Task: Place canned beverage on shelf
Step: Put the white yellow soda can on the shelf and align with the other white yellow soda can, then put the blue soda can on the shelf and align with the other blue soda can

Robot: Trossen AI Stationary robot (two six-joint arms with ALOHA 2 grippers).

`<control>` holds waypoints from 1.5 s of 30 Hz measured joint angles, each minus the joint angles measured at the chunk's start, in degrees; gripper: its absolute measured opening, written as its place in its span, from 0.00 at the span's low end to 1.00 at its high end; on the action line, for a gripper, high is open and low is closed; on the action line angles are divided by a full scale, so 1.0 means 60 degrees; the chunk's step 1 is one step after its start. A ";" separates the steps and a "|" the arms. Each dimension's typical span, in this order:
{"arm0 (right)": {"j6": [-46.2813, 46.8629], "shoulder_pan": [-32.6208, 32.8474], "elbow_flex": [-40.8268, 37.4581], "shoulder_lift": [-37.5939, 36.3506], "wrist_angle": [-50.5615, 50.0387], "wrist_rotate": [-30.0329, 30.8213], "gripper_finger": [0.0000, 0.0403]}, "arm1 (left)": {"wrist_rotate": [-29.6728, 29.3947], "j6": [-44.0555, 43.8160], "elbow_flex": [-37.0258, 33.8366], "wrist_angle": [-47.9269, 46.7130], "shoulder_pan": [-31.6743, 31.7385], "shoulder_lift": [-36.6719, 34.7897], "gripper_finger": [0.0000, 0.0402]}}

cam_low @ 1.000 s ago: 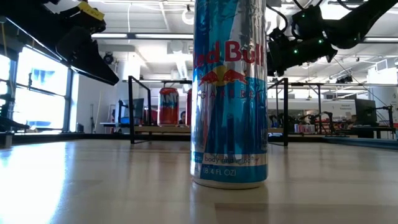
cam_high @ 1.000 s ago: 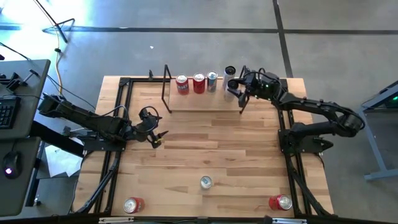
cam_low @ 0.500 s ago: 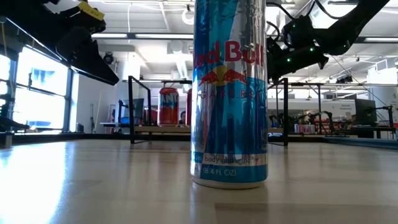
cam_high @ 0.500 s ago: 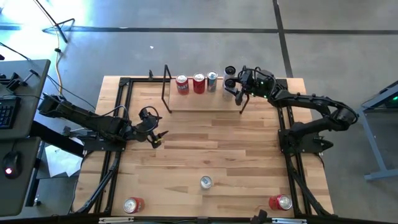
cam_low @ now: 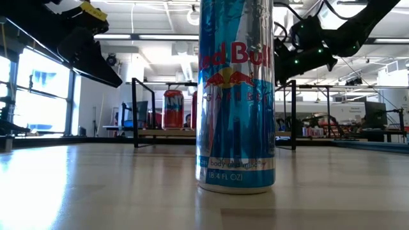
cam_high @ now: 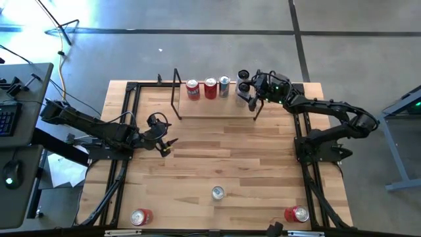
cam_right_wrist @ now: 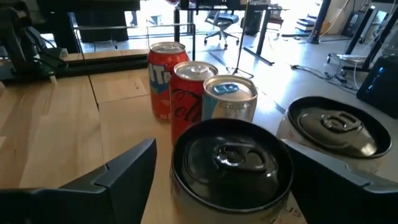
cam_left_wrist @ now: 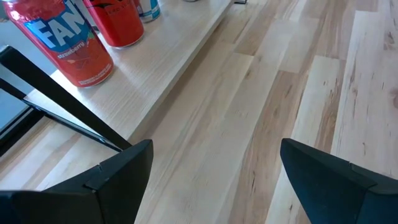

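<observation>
On shelf (cam_high: 210, 105), Fanta can (cam_left_wrist: 59, 37), right gripper (cam_high: 248, 94) open astride black can (cam_right_wrist: 231, 165), left gripper (cam_left_wrist: 211, 171) open, empty.

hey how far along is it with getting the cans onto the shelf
About halfway. Five cans stand on the shelf, from the Fanta can to a black-topped can sitting between the open fingers of the right claw. Three cans remain at the table's near edge, including the Red Bull can. The left claw hangs open and empty.
</observation>
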 joint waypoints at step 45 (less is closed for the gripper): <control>0.0004 0.3964 0.2979 -0.0004 -0.4747 0.2208 0.03 | 0.0362 0.1520 0.0055 0.2514 -0.0228 0.1279 0.35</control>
